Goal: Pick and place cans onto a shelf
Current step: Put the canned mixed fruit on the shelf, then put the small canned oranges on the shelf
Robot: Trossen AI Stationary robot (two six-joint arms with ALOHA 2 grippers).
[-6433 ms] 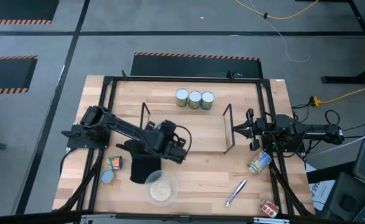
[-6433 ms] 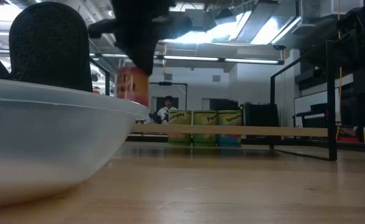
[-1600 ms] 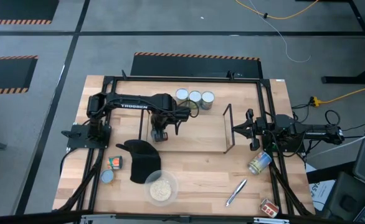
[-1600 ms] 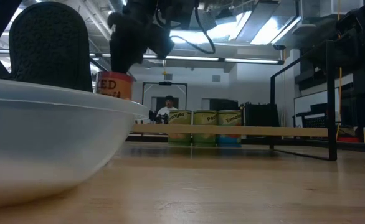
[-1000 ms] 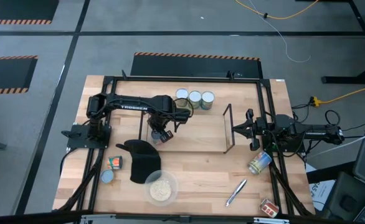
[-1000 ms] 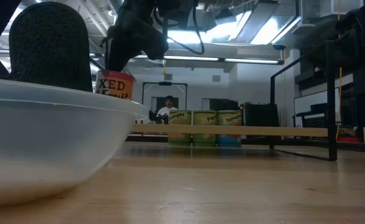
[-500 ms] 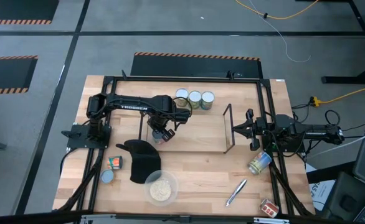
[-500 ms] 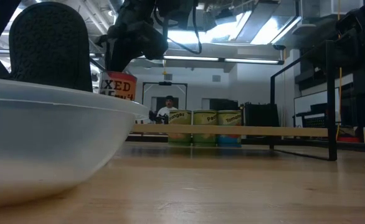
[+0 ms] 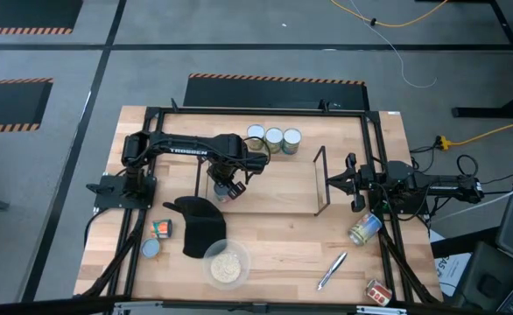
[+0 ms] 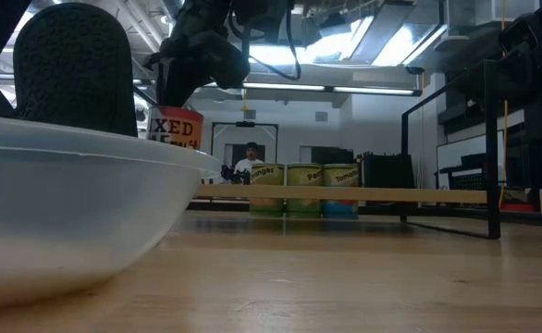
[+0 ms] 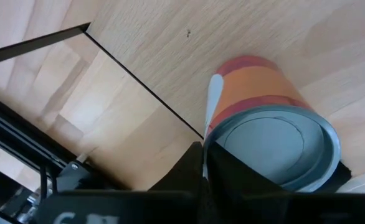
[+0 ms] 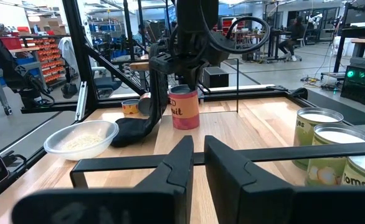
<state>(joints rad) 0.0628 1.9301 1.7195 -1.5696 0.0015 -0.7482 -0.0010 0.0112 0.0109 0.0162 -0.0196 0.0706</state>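
My left gripper (image 9: 226, 185) points down over a red-and-orange can (image 11: 260, 93), shut on it, at the left end of the shelf (image 9: 319, 179). The same can shows under the gripper in the low view (image 10: 174, 127) and in the right wrist view (image 12: 184, 107). Three green-labelled cans (image 9: 274, 138) stand in a row at the shelf's far edge. Whether they are on it or behind it, I cannot tell. My right gripper (image 12: 198, 152) waits level at the table's right edge, its fingers a narrow gap apart with nothing between them. My left gripper pinches the can's top rim (image 11: 211, 132) from above, pointing down. One finger (image 11: 245, 180) lies over the pale lid just inside the rim, the other outside the wall. The can stands nearly upright below the fingers, its base seemingly down on the light wood.
A clear bowl of grains (image 9: 227, 265) and a black curved thing (image 9: 200, 226) lie near the front. Loose cans lie at the left (image 9: 161, 228) (image 9: 151, 248) and at the right (image 9: 364, 229) (image 9: 378, 291). A silver pen (image 9: 332, 270) lies front right. A black metal frame (image 9: 239, 111) rings the table.
My left gripper has stayed over the shelf's left end. The red can under it has come from a slight tilt to nearly upright and has turned a little, so more of its label faces the low view.
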